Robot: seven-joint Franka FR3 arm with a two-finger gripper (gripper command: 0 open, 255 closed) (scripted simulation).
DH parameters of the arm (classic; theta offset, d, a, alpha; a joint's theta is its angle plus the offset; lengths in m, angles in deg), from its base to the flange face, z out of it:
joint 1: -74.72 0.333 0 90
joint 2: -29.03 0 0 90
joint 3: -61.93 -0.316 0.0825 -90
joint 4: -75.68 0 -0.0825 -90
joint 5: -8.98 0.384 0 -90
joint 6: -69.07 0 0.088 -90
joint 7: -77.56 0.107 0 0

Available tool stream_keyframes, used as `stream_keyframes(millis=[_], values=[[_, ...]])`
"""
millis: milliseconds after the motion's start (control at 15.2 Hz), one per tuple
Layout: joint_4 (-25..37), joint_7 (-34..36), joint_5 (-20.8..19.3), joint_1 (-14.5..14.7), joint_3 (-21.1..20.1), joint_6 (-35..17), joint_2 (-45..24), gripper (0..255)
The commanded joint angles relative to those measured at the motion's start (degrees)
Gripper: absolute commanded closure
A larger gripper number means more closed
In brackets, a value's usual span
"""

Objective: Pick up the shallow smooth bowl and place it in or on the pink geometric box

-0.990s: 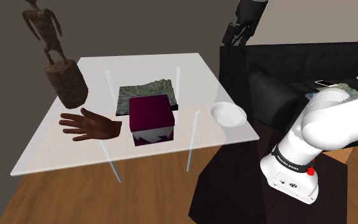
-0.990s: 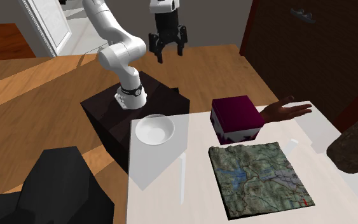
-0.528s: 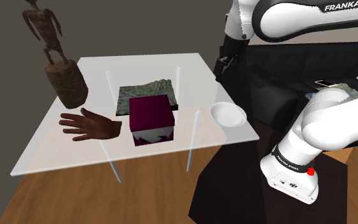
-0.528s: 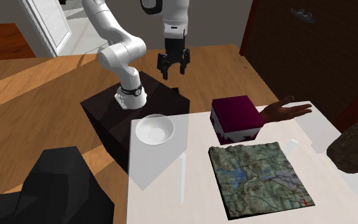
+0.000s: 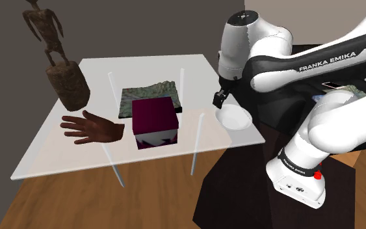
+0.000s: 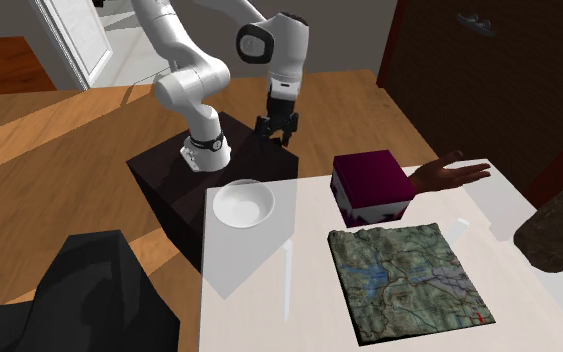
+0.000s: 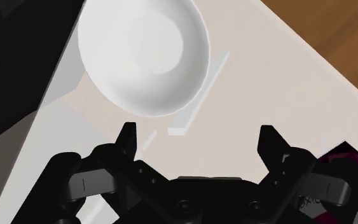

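Observation:
The shallow white bowl (image 5: 233, 118) (image 6: 243, 204) (image 7: 144, 56) rests near a corner of the glass table (image 5: 77, 149) (image 6: 269, 320), close to the stand. The box (image 5: 154, 121) (image 6: 371, 186) is dark magenta with a white zigzag band low on its side, and sits mid-table beside the bowl. My black gripper (image 5: 219, 98) (image 6: 277, 132) (image 7: 196, 141) hangs open above the table's edge, close to the bowl and higher than it. Its two fingers stand wide apart with nothing between them. In the wrist view the bowl lies ahead of the fingertips (image 7: 127, 135).
A relief map tile (image 5: 150, 93) (image 6: 409, 275) lies beyond the box. A brown hand model (image 5: 91, 127) (image 6: 449, 173) and a dark figure on a rough base (image 5: 65, 81) stand at the far side. A black sofa (image 5: 305, 71) (image 6: 79, 300) borders the table.
The arm has swung down from high above, bringing the gripper to just over the table's corner by the bowl. The fingers stayed open. Bowl and box have not moved.

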Motion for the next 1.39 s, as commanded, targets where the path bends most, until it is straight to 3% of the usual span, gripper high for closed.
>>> stream_keyframes(millis=[0, 330, 594, 924, 1122, 1320], values=[[-2.32, 2.58, -1.96, -0.80, -2.41, -3.91, -2.71, 0], [-5.90, 11.39, -10.19, -5.86, -9.52, -13.29, -12.10, 0], [-6.33, 23.62, -23.69, -14.63, -17.36, -19.21, -22.44, 0], [-5.97, 29.45, -32.33, -19.53, -18.62, -21.93, -27.37, 0], [-5.14, 34.99, -40.65, -23.44, -19.15, -23.24, -31.85, 0], [-5.14, 35.02, -40.69, -23.25, -18.95, -23.22, -31.87, 0]])
